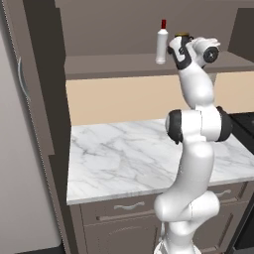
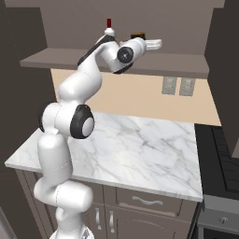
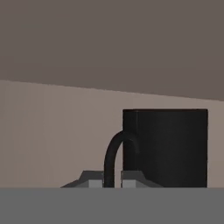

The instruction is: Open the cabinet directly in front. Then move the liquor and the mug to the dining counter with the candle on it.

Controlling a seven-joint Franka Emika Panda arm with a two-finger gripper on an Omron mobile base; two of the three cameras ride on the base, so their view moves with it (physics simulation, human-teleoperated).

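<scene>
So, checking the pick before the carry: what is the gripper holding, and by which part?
The gripper is shut on the mug, pinching its side handle.

A marble worktop (image 1: pixel 124 158), white with grey veins, lies below a beige backsplash (image 1: pixel 119 99). Base cabinets with drawer fronts (image 2: pixel 149 200) and silver handles run beneath it. Two wall outlets (image 2: pixel 179 86) sit side by side on the backsplash, right of centre in the right base view. A dark stove (image 2: pixel 221 163) adjoins the worktop's right end. A tall pale panel (image 1: pixel 20 149) stands at far left.
</scene>
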